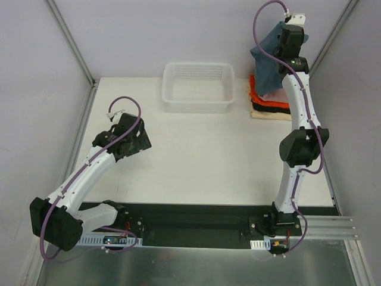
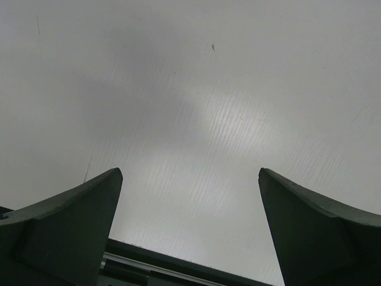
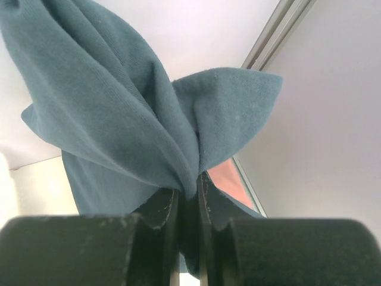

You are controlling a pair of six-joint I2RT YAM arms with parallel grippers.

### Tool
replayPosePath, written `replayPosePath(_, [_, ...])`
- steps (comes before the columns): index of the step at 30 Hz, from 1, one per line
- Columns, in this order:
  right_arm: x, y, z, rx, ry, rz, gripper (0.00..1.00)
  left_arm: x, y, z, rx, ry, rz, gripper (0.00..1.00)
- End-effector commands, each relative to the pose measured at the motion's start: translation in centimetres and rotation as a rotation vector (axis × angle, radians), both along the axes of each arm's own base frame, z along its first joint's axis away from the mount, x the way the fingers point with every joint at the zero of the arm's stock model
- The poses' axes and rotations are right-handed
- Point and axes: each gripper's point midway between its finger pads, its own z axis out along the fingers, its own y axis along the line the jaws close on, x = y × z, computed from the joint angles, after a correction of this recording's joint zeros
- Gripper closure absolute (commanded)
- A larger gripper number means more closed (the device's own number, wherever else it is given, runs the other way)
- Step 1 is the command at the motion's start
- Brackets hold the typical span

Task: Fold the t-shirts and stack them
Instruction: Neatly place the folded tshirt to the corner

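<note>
We see the right end effector (image 3: 187, 192) pinched tight on a bunched fold of the slate blue-grey t-shirt (image 3: 113, 113). It is held high at the far right, so the cloth hangs free and, we judge, can be laid on the stack. Below it on the desk (image 1: 202, 155) sits the stack of folded shirts (image 1: 269, 102), orange-red over black over cream, near the white mesh basket (image 1: 197, 106). The left end effector (image 2: 190, 176) hangs spread wide and empty over the desk on the left, well apart from the shirt. We reckon it is not needed while the cloth comes down.
</note>
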Motion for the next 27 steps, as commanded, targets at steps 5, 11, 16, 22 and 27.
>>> replayPosePath(5, [3.9,-1.5,-1.5,0.035,-0.075,-0.009,0.99,1.8,-0.4,1.6,-0.007,-0.018,0.003,0.01])
replayPosePath(11, [5.3,-3.7,-3.6,0.035,-0.065,-0.046,0.99,2.4,-0.4,1.5,0.012,-0.004,-0.003,0.01])
replayPosePath(16, [6.3,-4.5,-6.1,0.05,-0.042,-0.05,0.99,3.4,-0.8,1.9,0.016,-0.001,-0.019,0.01])
replayPosePath(22, [6.9,-8.1,-9.4,0.063,-0.011,-0.12,0.94,3.9,-1.3,1.4,0.018,0.023,-0.03,0.01])
replayPosePath(27, [6.9,-10.0,-11.3,0.077,0.009,-0.162,0.54,4.4,-1.5,1.1,0.027,0.041,-0.045,0.01])
